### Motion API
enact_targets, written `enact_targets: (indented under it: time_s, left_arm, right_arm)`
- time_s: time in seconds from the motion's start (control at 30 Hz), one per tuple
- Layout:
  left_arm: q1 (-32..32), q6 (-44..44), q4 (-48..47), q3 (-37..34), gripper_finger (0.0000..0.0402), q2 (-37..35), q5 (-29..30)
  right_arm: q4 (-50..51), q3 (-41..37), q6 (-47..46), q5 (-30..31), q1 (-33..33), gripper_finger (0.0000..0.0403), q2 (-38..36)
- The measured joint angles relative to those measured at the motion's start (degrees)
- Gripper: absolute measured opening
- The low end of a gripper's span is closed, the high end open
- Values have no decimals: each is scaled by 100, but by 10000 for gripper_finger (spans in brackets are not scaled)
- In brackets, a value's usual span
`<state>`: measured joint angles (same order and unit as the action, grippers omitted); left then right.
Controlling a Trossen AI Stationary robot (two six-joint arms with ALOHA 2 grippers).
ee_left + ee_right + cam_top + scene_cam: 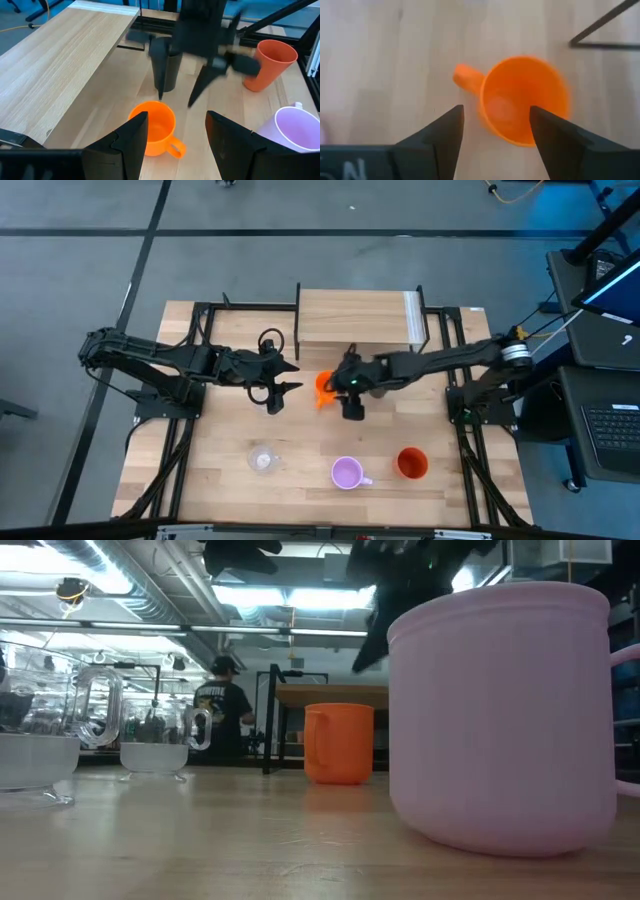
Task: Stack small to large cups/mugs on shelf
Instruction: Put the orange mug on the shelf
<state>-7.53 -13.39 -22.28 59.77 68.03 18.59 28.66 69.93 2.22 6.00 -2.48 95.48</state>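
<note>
1. Near the middle of my table (210, 480), one orange mug (322, 388) stands upright, just in front of the single wooden shelf (350, 318), which holds no cups.
2. I see my right claw (328, 386) hanging directly over that mug, fingers spread and gripping nothing.
3. My left claw (285, 377) hovers just beside the mug on its other side, fingers also spread and empty.
4. One black cup (167, 70) stands close by, under the right arm.
5. Along the front edge I count three more: one clear tumbler (263, 459), one lilac mug (348, 473), one red-orange cup (412, 463).
6. From table height I see two clear glass vessels (152, 740).
</note>
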Motion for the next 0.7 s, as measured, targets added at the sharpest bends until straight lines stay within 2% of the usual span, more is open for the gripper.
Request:
enact_targets:
  time_s: [0.2, 0.7]
  left_arm:
    - [0, 0, -11, 0, 193, 0, 0]
    - [-1, 0, -24, 0, 193, 0, 0]
  right_arm:
    - [40, 100, 186, -11, -76, 227, 625]
    - [-63, 158, 445, 96, -57, 225, 1101]
